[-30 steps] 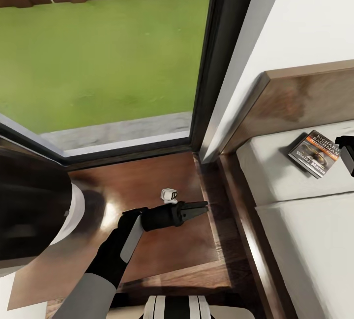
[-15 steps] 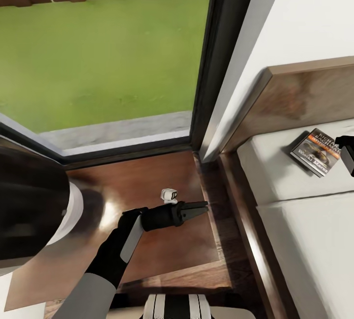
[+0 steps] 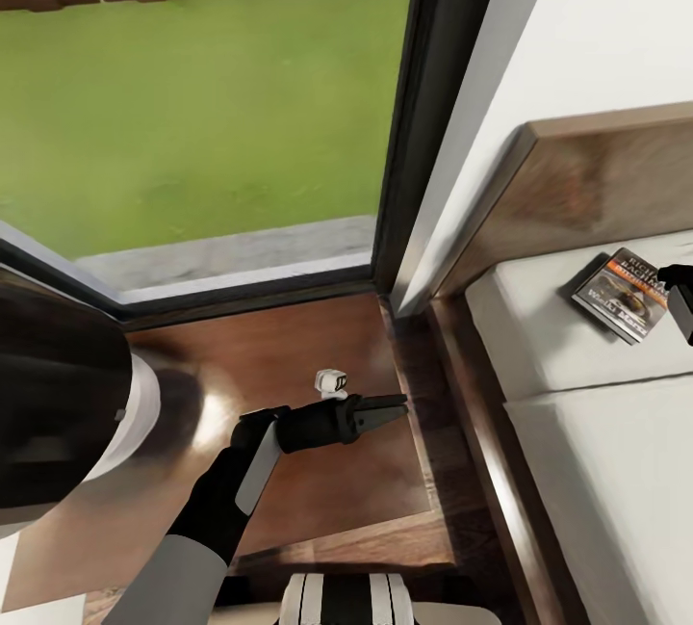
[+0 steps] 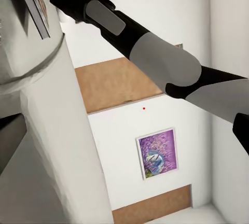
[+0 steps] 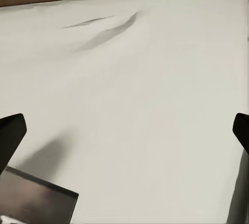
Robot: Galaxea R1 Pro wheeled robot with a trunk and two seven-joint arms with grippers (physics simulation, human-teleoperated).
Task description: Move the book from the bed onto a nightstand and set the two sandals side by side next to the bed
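The book (image 3: 624,296) lay on the bed (image 3: 587,471) near the headboard. The right hand (image 5: 124,130) hovered beside it, fingers spread. The left hand (image 3: 385,408), fingers spread wide, hung over the nightstand (image 3: 289,355).

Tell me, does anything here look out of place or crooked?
Only the book: it lies askew on the bed near the headboard, at an angle to the mattress edge, when it belongs on the nightstand. The right gripper is beside it, fingers spread wide. Nothing looks spilled or damaged.
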